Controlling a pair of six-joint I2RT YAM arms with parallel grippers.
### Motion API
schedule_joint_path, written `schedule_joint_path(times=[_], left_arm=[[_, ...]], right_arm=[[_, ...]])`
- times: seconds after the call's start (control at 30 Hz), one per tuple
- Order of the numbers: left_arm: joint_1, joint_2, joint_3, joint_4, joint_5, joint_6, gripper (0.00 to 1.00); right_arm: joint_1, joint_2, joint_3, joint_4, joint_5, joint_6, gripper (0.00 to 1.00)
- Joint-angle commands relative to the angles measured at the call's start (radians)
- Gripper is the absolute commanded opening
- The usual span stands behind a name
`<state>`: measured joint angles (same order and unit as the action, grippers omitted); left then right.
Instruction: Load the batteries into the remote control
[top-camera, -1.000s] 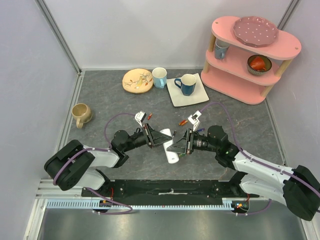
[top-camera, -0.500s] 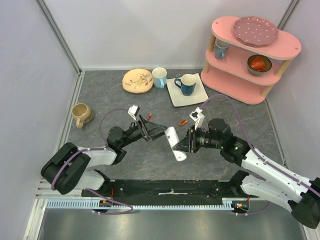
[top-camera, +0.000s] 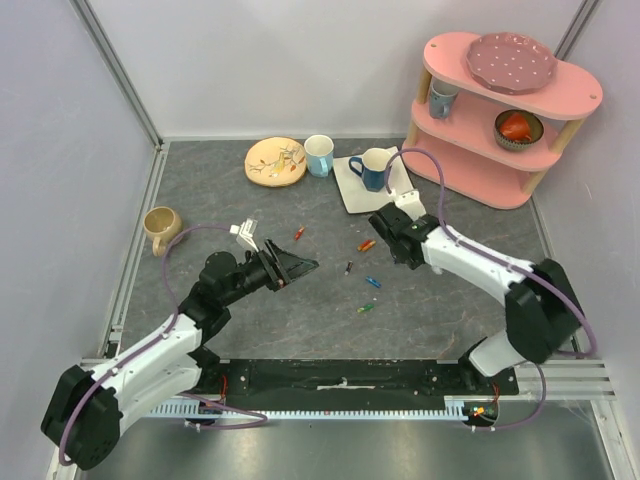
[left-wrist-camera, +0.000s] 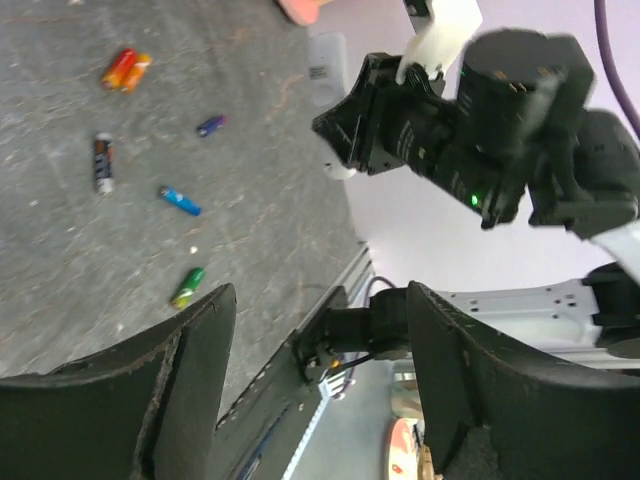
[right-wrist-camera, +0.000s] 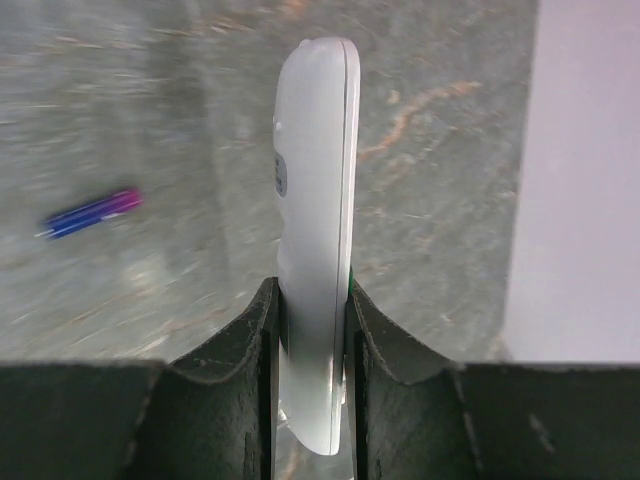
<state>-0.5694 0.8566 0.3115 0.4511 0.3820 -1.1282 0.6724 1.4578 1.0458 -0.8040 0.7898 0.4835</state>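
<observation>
Bare table (top-camera: 300, 300) surrounds the batteries (top-camera: 372, 282); mugs (top-camera: 319, 155), plate (top-camera: 275, 161) and shelf (top-camera: 470, 182) crowd the back.

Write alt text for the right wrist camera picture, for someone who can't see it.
A slim white remote control, seen edge-on, runs up the frame, clamped between the dark jaws of the right gripper, with a grey mottled table behind it. A blurred blue and magenta battery lies to its left; a pale wall fills the right edge.
</observation>
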Motion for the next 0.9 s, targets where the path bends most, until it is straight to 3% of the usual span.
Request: schedule_joint_path(times=[0.0, 0.23, 0.6, 0.87], left_arm=[[0.000, -0.054, 0.020, -0.207, -0.048, 0.146, 0.73], [0.000, -0.100, -0.044, -0.204, -0.022, 0.150, 0.72], [0.000, -0.154, -0.087, -0.212, 0.005, 0.142, 0.70], [0.000, -0.148, -0.081, -0.226, 0.005, 0.151, 0.70]], right_arm=[[-0.102, 0.108, 0.040, -0.061, 0.184, -0.028, 0.00], [-0.241, 0.292, 0.097, -0.009, 0.105, -0.071, 0.00], [-0.300, 0.437, 0.063, 0.089, -0.006, -0.082, 0.00], [-0.301, 0.443, 0.037, 0.109, -0.099, -0.072, 0.25]])
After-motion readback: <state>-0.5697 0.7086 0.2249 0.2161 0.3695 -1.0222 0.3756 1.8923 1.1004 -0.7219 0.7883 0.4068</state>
